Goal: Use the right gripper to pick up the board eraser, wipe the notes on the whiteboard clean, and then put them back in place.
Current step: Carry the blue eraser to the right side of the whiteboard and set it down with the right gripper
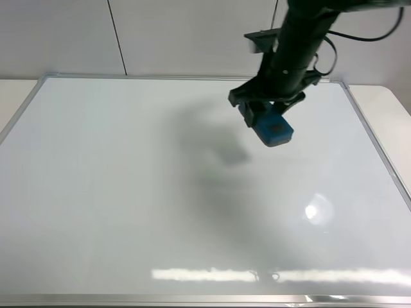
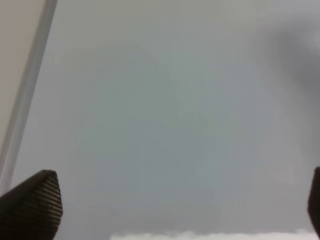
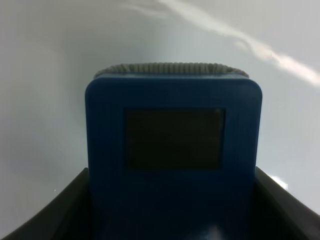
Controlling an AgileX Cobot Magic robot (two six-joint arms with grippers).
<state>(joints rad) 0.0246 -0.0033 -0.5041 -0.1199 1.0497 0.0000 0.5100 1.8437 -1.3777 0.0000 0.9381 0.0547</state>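
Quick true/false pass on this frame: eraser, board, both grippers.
1. The right gripper is shut on the blue eraser. True.
2. The eraser lies loose near the left edge of the whiteboard. False: it sits between the right gripper's fingers, over the far right part of the board.
3. Black marker scribble shows in the middle of the board. False: no marks are visible, only a shadow and glare.
4. The left gripper is open with nothing between its fingers. True.
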